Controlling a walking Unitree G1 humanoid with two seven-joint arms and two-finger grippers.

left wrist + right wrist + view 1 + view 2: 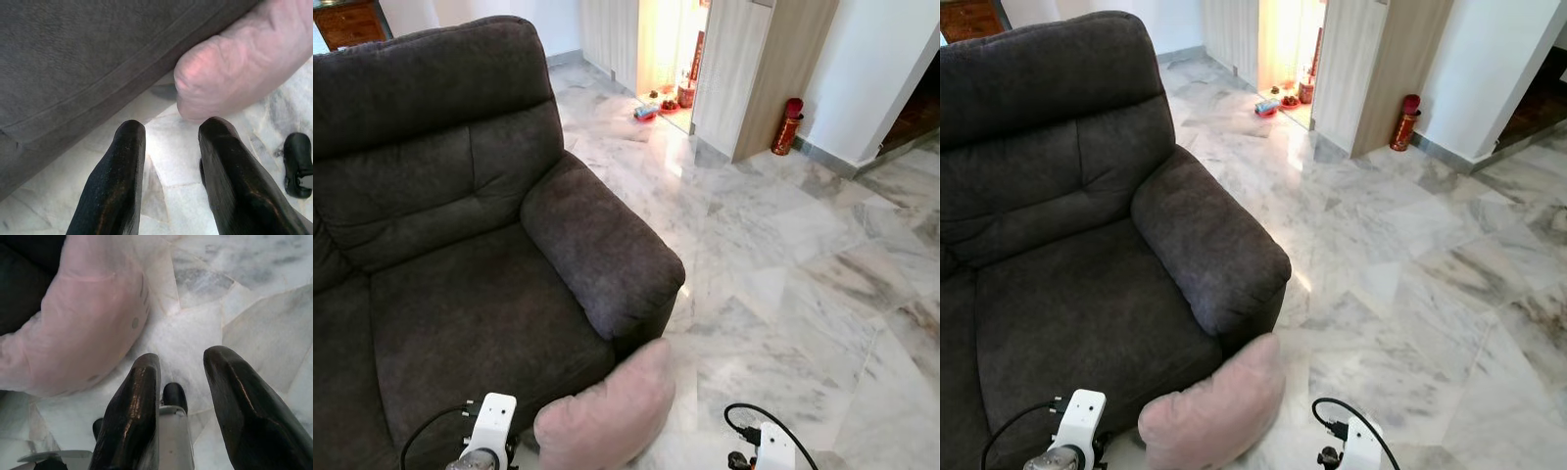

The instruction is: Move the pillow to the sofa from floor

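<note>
A pale pink pillow point(612, 411) lies on the marble floor, leaning against the front corner of the dark grey sofa point(460, 245) below its armrest. My left wrist point(489, 436) is low at the pillow's left side, my right wrist point(769, 446) off to its right. In the left wrist view the left gripper point(171, 132) is open, its fingers empty and just short of the pillow point(239, 63). In the right wrist view the right gripper point(181, 367) is open and empty too, with the pillow point(88, 328) beside one finger.
Marble floor point(783, 255) spreads wide to the right of the sofa. A wooden partition point(759, 69) and a red cylinder point(787, 127) stand far back, with small items at a lit doorway point(661, 98). My foot point(298, 164) shows on the floor.
</note>
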